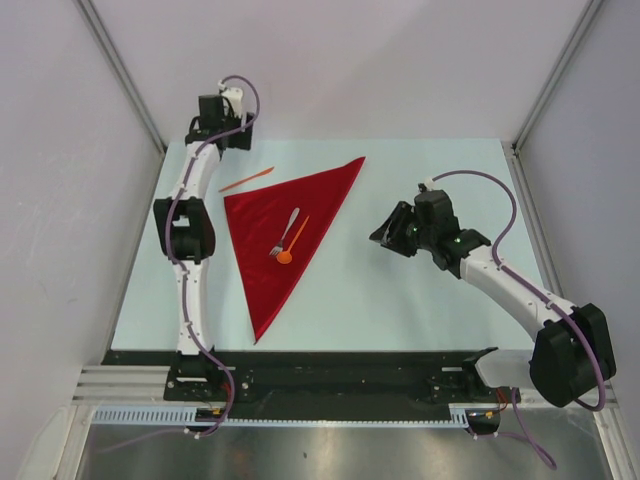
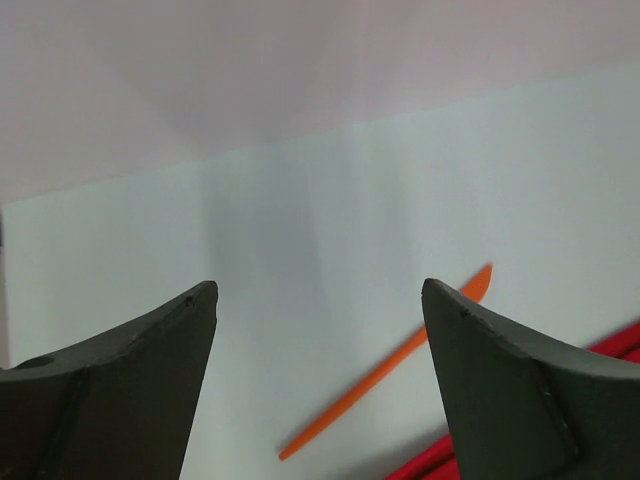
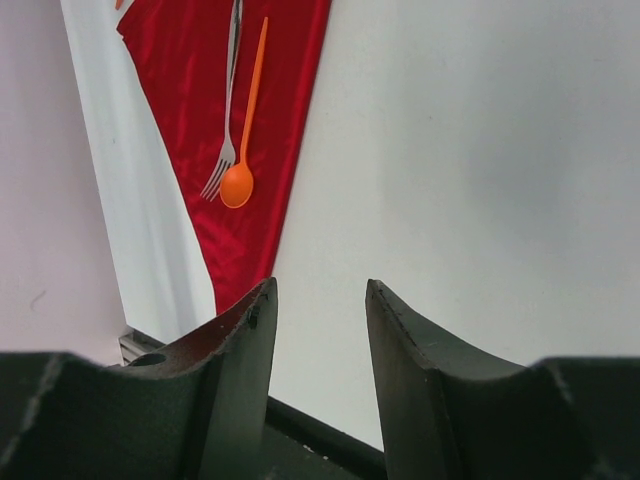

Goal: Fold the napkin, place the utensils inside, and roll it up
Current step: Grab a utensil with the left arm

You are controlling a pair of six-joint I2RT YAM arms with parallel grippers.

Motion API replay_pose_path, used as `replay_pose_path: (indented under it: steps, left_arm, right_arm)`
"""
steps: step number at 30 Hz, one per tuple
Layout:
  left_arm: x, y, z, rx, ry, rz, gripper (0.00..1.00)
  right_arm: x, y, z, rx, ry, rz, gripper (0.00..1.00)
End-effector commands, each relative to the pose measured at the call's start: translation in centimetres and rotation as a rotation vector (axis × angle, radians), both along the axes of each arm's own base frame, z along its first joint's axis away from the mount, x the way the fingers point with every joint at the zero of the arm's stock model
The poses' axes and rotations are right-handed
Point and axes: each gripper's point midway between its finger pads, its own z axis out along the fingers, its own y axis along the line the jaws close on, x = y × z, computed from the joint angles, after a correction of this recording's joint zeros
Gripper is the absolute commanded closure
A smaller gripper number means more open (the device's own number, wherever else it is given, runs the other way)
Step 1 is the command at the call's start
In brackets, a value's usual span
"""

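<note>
The red napkin (image 1: 285,235) lies folded into a long triangle in the middle of the table. On it rest the pale fork (image 1: 288,228) and the orange spoon (image 1: 290,248), side by side. The orange knife (image 1: 246,180) lies on bare table just past the napkin's upper left edge. My left gripper (image 1: 238,133) hangs open at the far left, above and behind the knife (image 2: 385,365), with a napkin edge (image 2: 428,462) below it. My right gripper (image 1: 388,235) stands open and empty to the right of the napkin (image 3: 200,100). Its wrist view shows the fork (image 3: 232,100) and spoon (image 3: 237,185).
Pale walls with metal frame posts (image 1: 120,70) close in the table (image 1: 430,310) at the left, right and back. A black rail (image 1: 330,365) runs along the near edge between the two arm bases.
</note>
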Motion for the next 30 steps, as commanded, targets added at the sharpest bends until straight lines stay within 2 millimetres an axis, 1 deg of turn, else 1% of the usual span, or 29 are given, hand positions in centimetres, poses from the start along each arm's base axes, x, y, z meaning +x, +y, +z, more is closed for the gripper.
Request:
replay_pose_path:
  steps: [1,4,7,14,20,21,22,24,26,27,28,30]
  left_arm:
    - [-5.0,-0.8,-8.2,0.145,0.285,-0.225,0.12]
    - [-5.6,-1.2,-9.1,0.16,0.322,-0.276,0.13]
    - [-6.0,-0.6,-9.8,0.199,0.349,-0.28,0.13]
    - [-6.7,-0.1,-11.6,0.25,0.391,-0.318,0.22]
    - [-7.4,-0.2,-13.4,0.272,0.435,-0.368,0.23]
    - [-7.6,-0.2,-14.2,0.274,0.453,-0.378,0.24]
    - [-7.6,-0.2,-14.2,0.278,0.454,-0.384,0.25]
    - [-8.0,-0.3,-15.1,0.282,0.475,-0.415,0.26]
    - [-8.0,-0.3,-15.4,0.287,0.48,-0.425,0.28]
    - [-8.2,-0.3,-15.9,0.291,0.492,-0.438,0.28]
    - [-8.1,-0.3,-15.8,0.292,0.491,-0.442,0.31]
    - [-8.5,-0.5,-16.2,0.285,0.513,-0.462,0.33]
  right_arm:
    - [0.0,-0.1,1.3,0.012,-0.032,-0.016,0.54]
    - [0.1,0.0,1.0,0.013,-0.021,-0.013,0.54]
    - [0.2,0.5,1.1,0.027,-0.015,-0.005,0.54]
    - [0.1,0.7,1.2,0.023,-0.019,-0.007,0.54]
    - [0.0,0.7,1.2,0.014,-0.014,-0.011,0.54]
    - [0.0,0.6,1.3,0.012,-0.017,-0.015,0.54]
    - [0.0,0.6,1.2,0.009,-0.015,-0.016,0.54]
    - [0.1,0.6,1.3,0.009,-0.015,-0.02,0.54]
    - [0.1,0.6,1.2,0.004,-0.012,-0.024,0.54]
    - [0.2,0.7,1.2,0.006,-0.011,-0.026,0.54]
    - [0.2,0.7,1.2,0.003,-0.011,-0.028,0.54]
    - [0.2,0.8,1.1,-0.003,-0.005,-0.026,0.54]
